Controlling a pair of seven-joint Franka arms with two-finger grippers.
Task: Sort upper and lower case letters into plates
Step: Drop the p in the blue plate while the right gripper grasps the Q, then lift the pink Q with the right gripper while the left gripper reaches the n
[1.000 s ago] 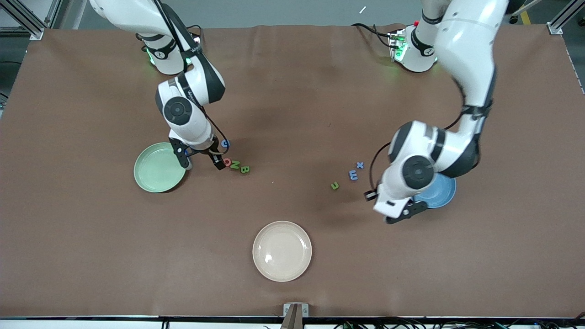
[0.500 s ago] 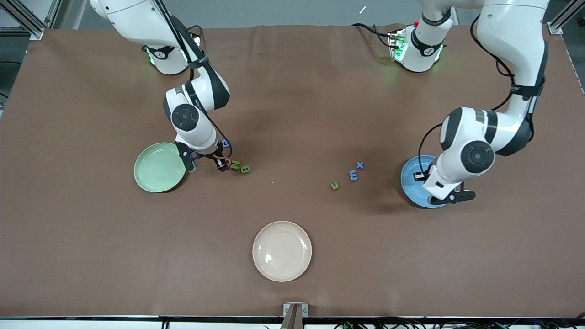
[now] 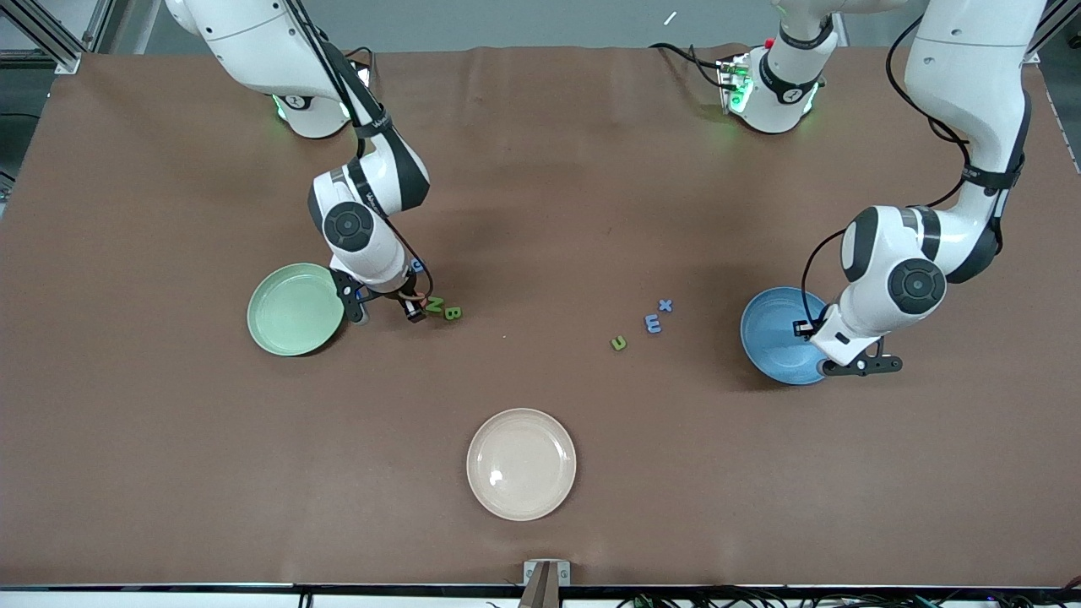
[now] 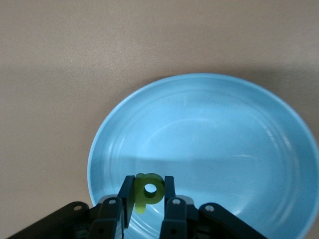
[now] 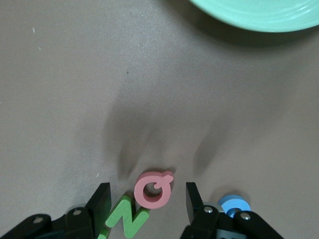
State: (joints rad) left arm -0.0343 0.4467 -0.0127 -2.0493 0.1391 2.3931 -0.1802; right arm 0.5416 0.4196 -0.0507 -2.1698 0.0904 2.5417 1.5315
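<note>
left end effector over the blue plate, pinching the green p | right end effector low at the tabletop beside the mint plate, fingers spread either side of the red Q, not touching | green N touching Q, blue G just beside | B, u, m, x loose between the plates

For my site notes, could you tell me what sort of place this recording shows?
Probably a robotics lab bench: two robot arms mounted on a table covered in brown cloth, aluminium framing at its corners, and toy props such as the green p and blue plate.
</note>
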